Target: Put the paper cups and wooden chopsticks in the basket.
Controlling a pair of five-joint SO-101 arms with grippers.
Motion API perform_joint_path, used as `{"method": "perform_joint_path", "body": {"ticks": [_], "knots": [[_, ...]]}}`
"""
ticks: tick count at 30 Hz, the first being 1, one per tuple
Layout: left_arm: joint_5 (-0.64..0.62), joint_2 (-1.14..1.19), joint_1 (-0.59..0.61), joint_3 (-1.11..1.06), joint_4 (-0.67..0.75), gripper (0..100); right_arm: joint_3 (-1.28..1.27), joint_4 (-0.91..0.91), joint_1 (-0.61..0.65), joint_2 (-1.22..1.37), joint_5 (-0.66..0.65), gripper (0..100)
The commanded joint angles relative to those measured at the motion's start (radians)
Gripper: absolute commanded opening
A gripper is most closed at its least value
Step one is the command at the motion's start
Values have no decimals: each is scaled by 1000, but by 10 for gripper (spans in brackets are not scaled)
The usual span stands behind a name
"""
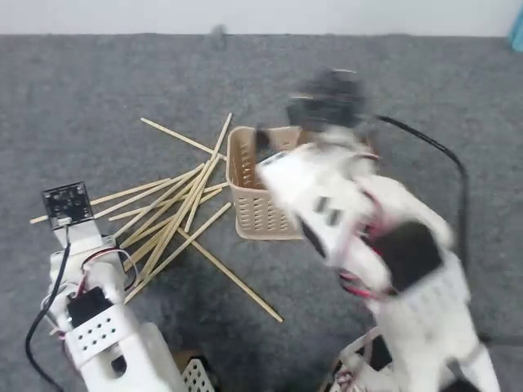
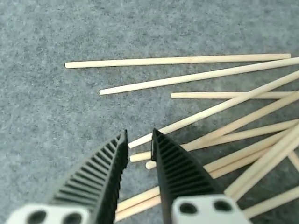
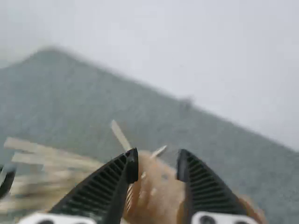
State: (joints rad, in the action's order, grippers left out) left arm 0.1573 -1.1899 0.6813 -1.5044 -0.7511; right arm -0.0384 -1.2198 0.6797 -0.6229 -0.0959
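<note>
A grey, felt-like surface (image 1: 122, 73) spreads across the work area, its short nap flecked lighter and darker in the left wrist view. Along its far edge runs a plain, pale wall (image 1: 245, 15), blank and whitish in the right wrist view. A sliver of teal (image 1: 517, 28) shows at the far right corner. The light is soft and even, with faint shadows.
</note>
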Motion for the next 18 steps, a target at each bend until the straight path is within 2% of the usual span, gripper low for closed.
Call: {"method": "perform_joint_path", "body": {"ticks": [1,4,7,12,18], "knots": [[8,-17,-9,7,26,83,245,-229,94,234,-193,195],[8,-17,-9,7,26,83,428,-412,134,415,-356,192],[8,-17,-9,7,26,83,592,-565,143,567,-457,195],[8,-17,-9,8,26,83,644,-581,110,659,-557,219],[8,-17,-11,8,26,83,539,-581,105,657,-615,247]]}}
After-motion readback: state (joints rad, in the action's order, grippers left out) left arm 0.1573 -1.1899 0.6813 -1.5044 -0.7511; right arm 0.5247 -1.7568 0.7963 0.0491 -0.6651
